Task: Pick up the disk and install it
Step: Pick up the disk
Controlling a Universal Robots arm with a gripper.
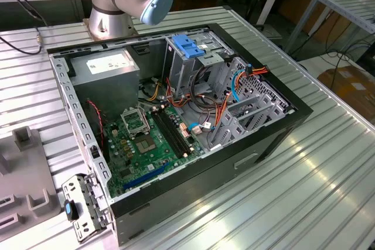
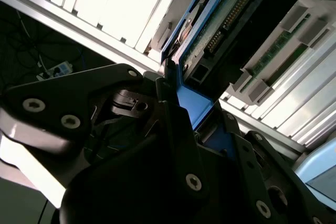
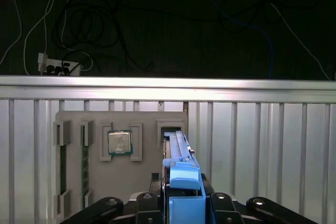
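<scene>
Over the grey tray (image 3: 121, 182), beside its chip (image 3: 119, 142) | gripper (image 3: 184, 203) clamped on the disk (image 3: 178, 148), held on edge — narrow purchase | risk: disk could twist or slip free

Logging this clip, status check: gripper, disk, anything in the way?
Gripper shut on the disk. Disk edge-on, far end at the grey tray. Computer case open; no obstruction seen.

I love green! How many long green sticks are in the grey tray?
2. One long green stick sits in the flat grey tray's end slot, the other beside it, nearer the square silver chip. More may be hidden.
</scene>
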